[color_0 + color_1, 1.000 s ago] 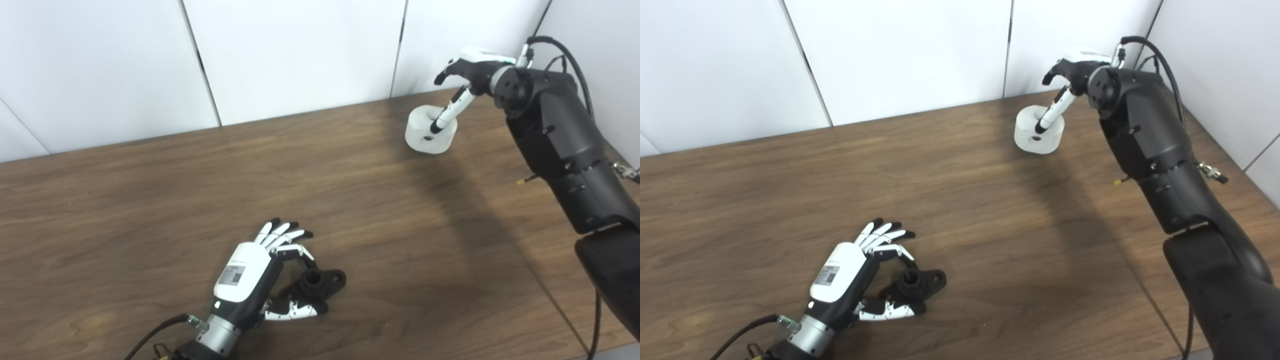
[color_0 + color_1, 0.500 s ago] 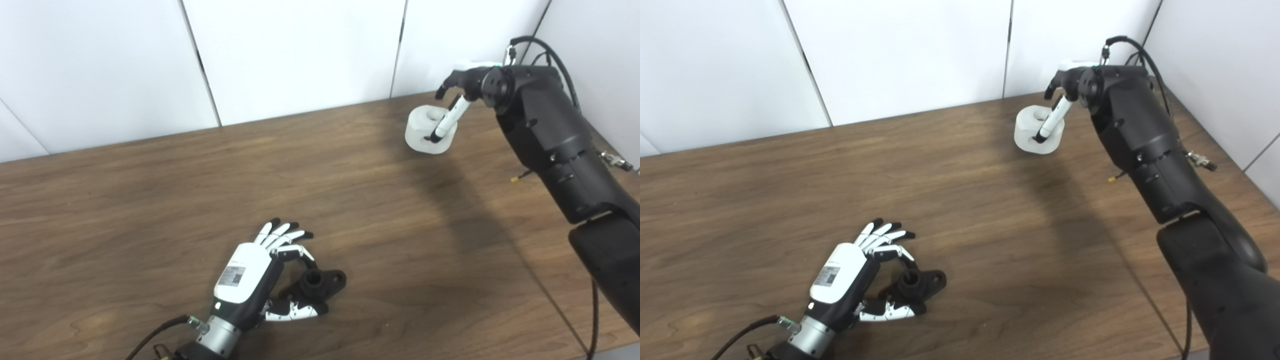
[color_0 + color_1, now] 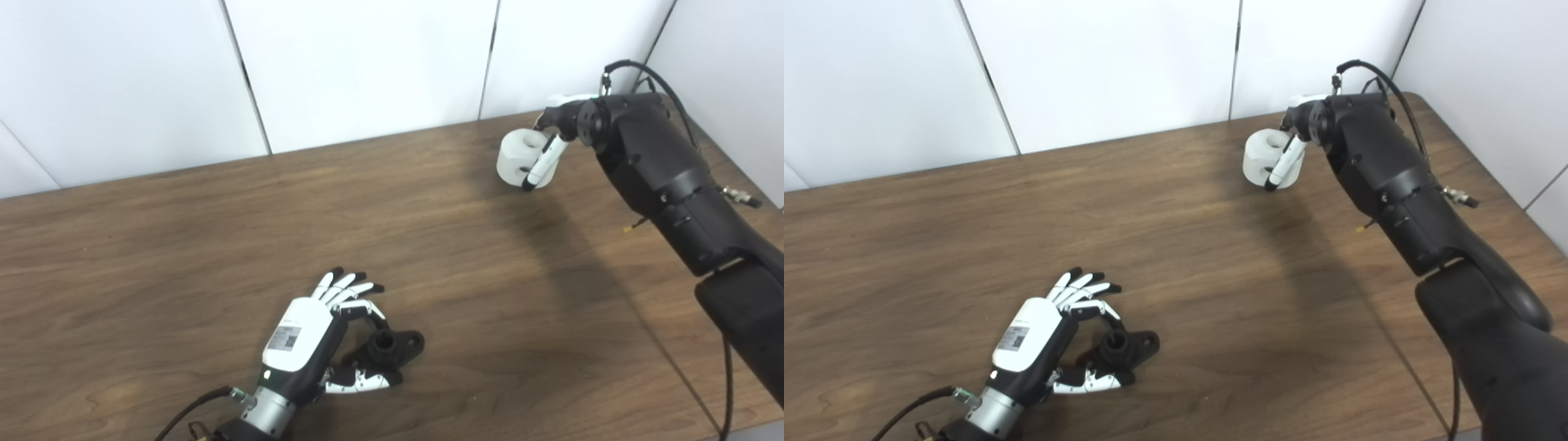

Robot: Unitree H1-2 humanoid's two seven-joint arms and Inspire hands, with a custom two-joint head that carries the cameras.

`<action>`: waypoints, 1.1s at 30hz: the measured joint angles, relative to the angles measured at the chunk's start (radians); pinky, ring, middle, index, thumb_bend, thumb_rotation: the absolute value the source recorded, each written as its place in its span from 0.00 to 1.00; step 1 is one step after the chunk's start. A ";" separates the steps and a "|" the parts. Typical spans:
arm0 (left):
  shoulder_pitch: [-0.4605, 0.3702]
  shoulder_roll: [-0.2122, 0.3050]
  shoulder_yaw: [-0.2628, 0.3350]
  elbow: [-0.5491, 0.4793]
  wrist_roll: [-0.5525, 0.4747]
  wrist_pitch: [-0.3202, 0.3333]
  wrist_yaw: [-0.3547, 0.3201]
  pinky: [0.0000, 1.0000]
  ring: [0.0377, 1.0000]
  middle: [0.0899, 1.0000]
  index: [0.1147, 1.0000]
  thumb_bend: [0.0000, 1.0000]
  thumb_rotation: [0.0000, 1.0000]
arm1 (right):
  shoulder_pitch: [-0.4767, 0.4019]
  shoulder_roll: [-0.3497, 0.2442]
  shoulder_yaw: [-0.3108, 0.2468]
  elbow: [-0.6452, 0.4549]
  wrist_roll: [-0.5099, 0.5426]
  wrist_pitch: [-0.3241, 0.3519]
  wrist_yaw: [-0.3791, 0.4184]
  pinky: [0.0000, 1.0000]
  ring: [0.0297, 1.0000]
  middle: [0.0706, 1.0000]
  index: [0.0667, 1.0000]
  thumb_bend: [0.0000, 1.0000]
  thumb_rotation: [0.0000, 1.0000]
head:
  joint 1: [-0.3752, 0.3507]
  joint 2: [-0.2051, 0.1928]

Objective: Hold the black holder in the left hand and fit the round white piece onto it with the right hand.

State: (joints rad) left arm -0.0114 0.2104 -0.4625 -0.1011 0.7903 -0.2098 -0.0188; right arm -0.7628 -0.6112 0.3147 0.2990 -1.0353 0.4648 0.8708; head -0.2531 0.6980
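Observation:
The black holder [image 3: 392, 348] lies on the wooden table [image 3: 184, 245] near its front edge. My left hand [image 3: 300, 334] holds it, with its index finger bent against the holder, its other fingers [image 3: 346, 285] spread out and its thumb [image 3: 358, 384] along the holder's near side. Far back on the right stands the round white piece [image 3: 513, 156], with a hole in its top. My right hand [image 3: 554, 122] is low over it. Its thumb [image 3: 1283, 165] lies straight down the piece's front face. The other fingers are hidden behind the piece and the wrist.
White wall panels [image 3: 367, 67] stand right behind the table's back edge, close to the white piece. The bulky black right forearm [image 3: 661, 165] stretches over the table's right side. A cable [image 3: 184, 416] trails from the left wrist at the front edge.
My right hand has dropped from above the white piece to around it, and the thumb now lies against the piece's front. The left hand and the black holder have not moved.

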 measured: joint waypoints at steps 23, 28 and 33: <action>0.001 0.000 -0.006 -0.004 0.003 0.003 0.004 1.00 0.91 0.81 0.42 0.51 0.06 | 0.000 -0.008 0.028 0.007 0.056 -0.007 -0.079 1.00 1.00 1.00 0.76 0.95 0.39 | 0.006 0.006; 0.001 0.000 -0.006 -0.004 0.004 0.004 0.004 1.00 0.91 0.81 0.42 0.51 0.06 | 0.000 -0.028 0.037 0.008 0.067 -0.010 -0.079 1.00 1.00 1.00 0.75 0.95 0.39 | 0.006 0.006; 0.001 0.000 -0.006 -0.004 0.004 0.004 0.004 1.00 0.90 0.80 0.42 0.51 0.06 | -0.002 -0.035 0.038 0.007 0.076 -0.009 -0.079 1.00 1.00 0.99 0.73 0.94 0.38 | 0.009 0.005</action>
State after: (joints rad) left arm -0.0103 0.2100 -0.4687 -0.1051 0.7939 -0.2063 -0.0145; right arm -0.7651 -0.6458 0.3526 0.3059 -0.9588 0.4562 0.7920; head -0.2439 0.7026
